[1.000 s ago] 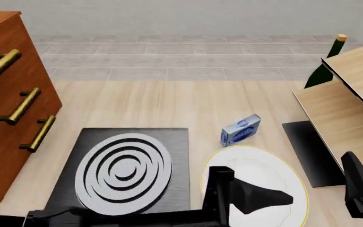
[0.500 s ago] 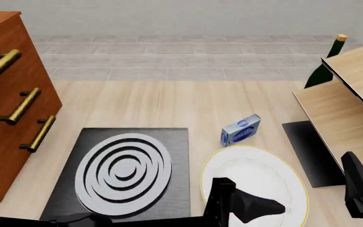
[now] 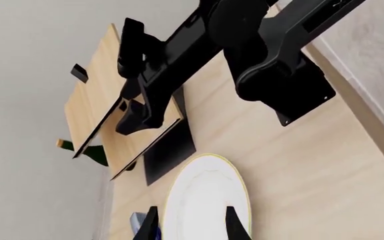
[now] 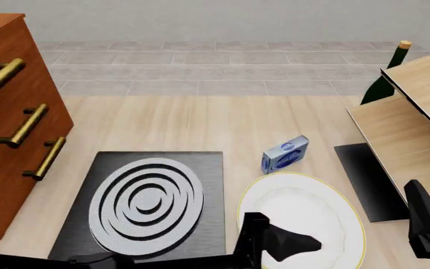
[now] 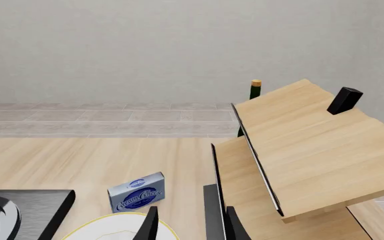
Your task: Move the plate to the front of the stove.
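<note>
Plate [image 4: 304, 216] sits on the table [image 4: 223, 120] just right of the stove [image 4: 144, 204], near edge running out of the front view; blue-and-white box [image 4: 285, 154] is just beyond its far rim, narrow black mat [image 4: 366, 179] to its right under the wooden shelf unit [image 4: 413, 120]. Left end effector [image 3: 190, 225] is over the plate's near-left part; in the left wrist view its two fingertips [image 3: 235, 227] are spread with white plate showing between them, so open and holding nothing. I can't tell from these views whether the tips are at rim height or above it. Right end effector [image 5: 190, 225] is parked at the right, fingertips apart, empty, looking at the box and the shelf. Step in hand, as I read it: getting a grip on the plate with the left arm. Advice: a flat plate gives nothing to pinch from the middle, so go for the gold rim on the near-left side, one finger under the lip and one on top, and close fully before lifting. Lift only enough to clear the table, keep it level, then carry left along the near edge to the spot in front of the burner [image 4: 146, 203]. Risks: rim slipping out of a shallow pinch, plate edge dragging onto the stove slab, elbow sweeping the dresser [image 4: 9, 123] on the left. Keep the right arm where it is.
</note>
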`<action>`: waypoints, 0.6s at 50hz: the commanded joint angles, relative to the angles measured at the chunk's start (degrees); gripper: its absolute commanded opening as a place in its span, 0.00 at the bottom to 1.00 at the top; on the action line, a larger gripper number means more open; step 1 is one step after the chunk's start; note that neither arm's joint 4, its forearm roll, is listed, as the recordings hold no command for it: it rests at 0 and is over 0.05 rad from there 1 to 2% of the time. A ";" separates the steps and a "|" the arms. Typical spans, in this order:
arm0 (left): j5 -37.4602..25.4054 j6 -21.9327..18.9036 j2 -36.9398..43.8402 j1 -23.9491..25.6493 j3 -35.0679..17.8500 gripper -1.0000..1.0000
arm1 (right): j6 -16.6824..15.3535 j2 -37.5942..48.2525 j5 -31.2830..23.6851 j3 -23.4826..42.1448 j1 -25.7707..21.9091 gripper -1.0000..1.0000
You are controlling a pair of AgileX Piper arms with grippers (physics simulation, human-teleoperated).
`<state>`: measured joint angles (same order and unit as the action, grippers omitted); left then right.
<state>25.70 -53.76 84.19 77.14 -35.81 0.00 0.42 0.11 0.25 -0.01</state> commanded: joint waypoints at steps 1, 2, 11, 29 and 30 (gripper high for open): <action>1.37 -0.47 1.40 -0.95 0.99 1.00 | 0.00 0.01 0.00 0.00 0.01 1.00; 1.55 -0.50 1.63 -1.04 1.06 1.00 | -0.01 -0.02 0.00 0.00 0.01 1.00; 2.20 -0.96 2.29 -1.57 1.51 1.00 | 0.00 -0.01 0.00 0.00 0.01 1.00; 4.79 -3.20 5.19 -1.60 3.22 1.00 | 0.00 0.00 0.00 0.00 0.00 1.00; 4.99 -3.39 5.31 -1.60 3.38 1.00 | 0.01 0.00 0.00 0.00 0.01 1.00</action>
<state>29.41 -55.88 88.17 75.60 -33.38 0.00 0.42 0.11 0.25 0.00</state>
